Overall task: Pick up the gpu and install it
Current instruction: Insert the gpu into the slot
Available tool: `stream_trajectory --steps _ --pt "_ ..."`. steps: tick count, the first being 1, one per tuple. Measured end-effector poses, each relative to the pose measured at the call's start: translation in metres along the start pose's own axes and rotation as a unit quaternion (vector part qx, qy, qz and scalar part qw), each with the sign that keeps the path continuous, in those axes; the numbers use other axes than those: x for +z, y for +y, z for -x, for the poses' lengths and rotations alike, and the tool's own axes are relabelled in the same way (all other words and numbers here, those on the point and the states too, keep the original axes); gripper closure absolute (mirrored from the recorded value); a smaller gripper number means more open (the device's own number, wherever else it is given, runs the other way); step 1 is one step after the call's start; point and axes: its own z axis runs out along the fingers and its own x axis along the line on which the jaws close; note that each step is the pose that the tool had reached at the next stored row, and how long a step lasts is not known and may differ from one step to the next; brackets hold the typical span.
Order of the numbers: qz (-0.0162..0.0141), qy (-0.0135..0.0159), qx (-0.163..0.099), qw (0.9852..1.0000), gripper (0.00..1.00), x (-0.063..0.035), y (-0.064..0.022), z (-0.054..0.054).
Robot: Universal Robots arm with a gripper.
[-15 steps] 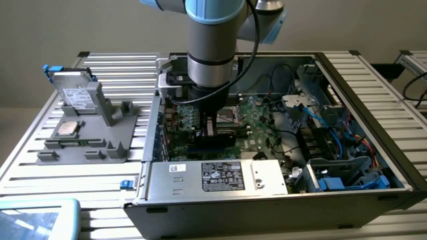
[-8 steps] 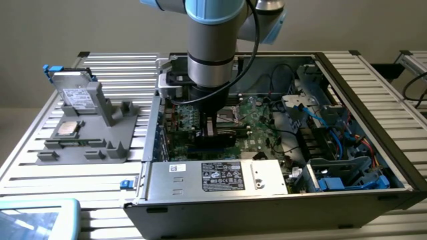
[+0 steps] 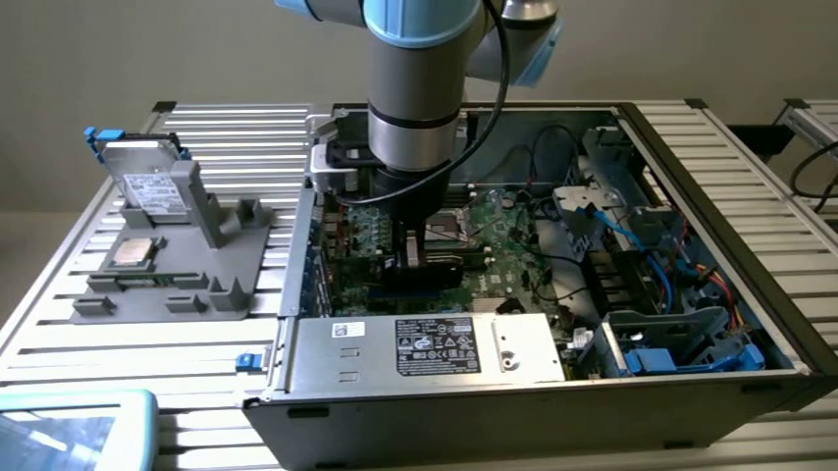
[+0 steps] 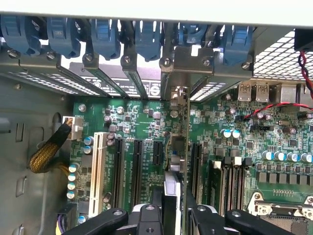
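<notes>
Robot arm (image 3: 416,88) reaching into open computer case (image 3: 550,392), end effector (image 3: 416,253) holding gpu (image 3: 426,275) over motherboard (image 3: 504,231)

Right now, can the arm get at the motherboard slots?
Probably yes: the case is open, and the end effector, gripping the gpu edge-on, hangs inside above the slots with nothing lying across them.

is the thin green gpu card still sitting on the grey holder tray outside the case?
No, the gpu stands edge-on over the motherboard slots, between the gripper fingers.

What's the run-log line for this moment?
arm: inside PC case | jaws: shut on gpu | gpu: edge-on over motherboard slots
</notes>
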Motion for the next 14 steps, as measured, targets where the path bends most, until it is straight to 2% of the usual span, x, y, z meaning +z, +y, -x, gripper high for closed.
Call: stream_trajectory --steps 14 --pt "0.0 0.0001 -0.001 1.0 0.73 0.0 0.0 -0.0004"
